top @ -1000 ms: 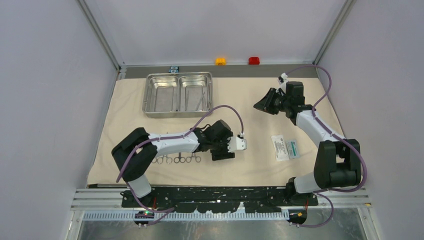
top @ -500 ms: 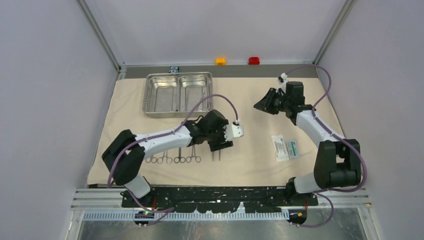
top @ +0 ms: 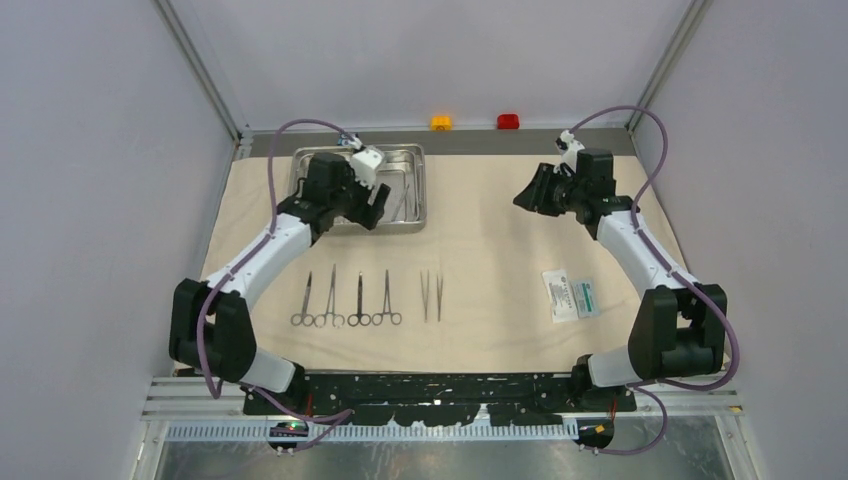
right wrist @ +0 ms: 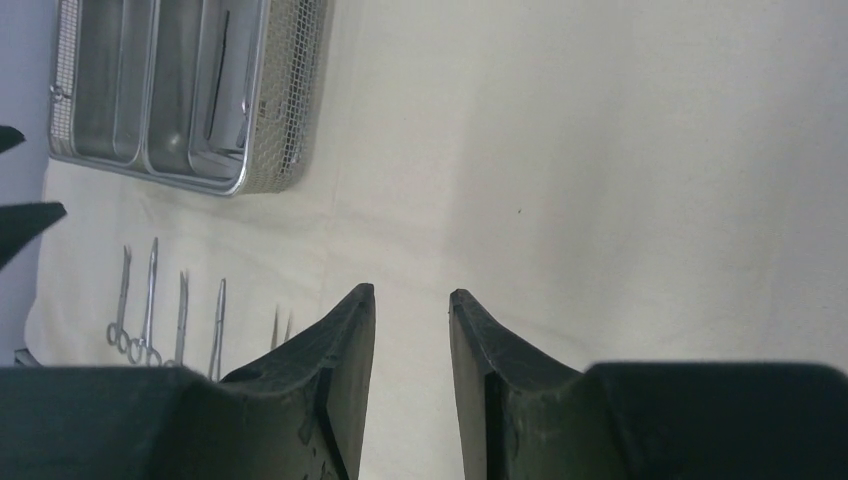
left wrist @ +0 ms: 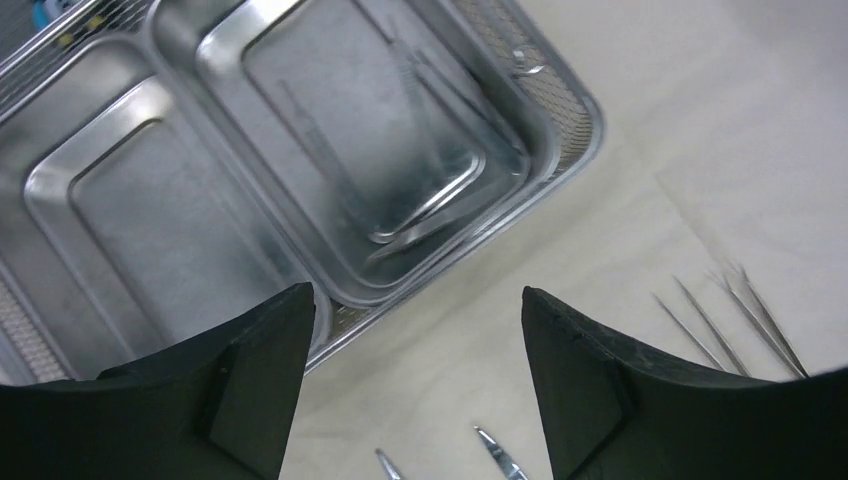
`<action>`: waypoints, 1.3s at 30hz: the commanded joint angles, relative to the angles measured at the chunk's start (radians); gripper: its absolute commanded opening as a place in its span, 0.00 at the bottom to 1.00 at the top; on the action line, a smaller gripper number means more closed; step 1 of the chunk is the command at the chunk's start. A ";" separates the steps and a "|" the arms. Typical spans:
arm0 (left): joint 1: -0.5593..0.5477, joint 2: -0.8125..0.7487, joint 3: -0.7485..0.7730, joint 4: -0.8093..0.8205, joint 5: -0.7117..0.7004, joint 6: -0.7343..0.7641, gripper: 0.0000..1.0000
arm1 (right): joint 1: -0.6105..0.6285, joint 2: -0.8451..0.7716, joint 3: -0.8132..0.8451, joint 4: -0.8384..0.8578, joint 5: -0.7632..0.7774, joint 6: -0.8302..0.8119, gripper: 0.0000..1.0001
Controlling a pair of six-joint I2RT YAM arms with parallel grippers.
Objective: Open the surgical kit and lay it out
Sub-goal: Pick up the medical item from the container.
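Observation:
The beige cloth wrap [top: 500,230] lies spread flat. The steel two-compartment tray [top: 300,215] stands at its back left, with thin straight tools [top: 401,195] in the right compartment, also seen in the left wrist view [left wrist: 400,130]. Several ring-handled forceps and scissors [top: 345,300] lie in a row near the front, with the tweezers [top: 431,296] to their right. The white-and-green packet [top: 570,295] lies front right. My left gripper [top: 375,213] hovers over the tray's front edge [left wrist: 470,250], wide open and empty [left wrist: 415,295]. My right gripper [top: 530,192] hangs above bare cloth at back right, narrowly open and empty [right wrist: 412,292].
An orange button [top: 441,122] and a red button [top: 508,121] sit on the back ledge. A small black-and-blue block [top: 347,139] is behind the tray. Grey walls close in the left, right and back sides.
My left arm has swung from the front middle of the cloth back to the tray, leaving the tweezers on the cloth. My right arm has barely moved.

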 commanded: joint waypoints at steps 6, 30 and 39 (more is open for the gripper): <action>0.245 0.112 0.153 -0.034 0.111 -0.169 0.77 | -0.002 -0.026 0.106 -0.153 -0.003 -0.245 0.40; 0.138 0.649 0.751 -0.277 0.175 -0.217 0.62 | -0.003 -0.018 0.082 -0.175 -0.020 -0.375 0.40; 0.071 0.846 0.970 -0.386 0.114 -0.148 0.60 | -0.005 0.024 0.081 -0.182 -0.037 -0.382 0.40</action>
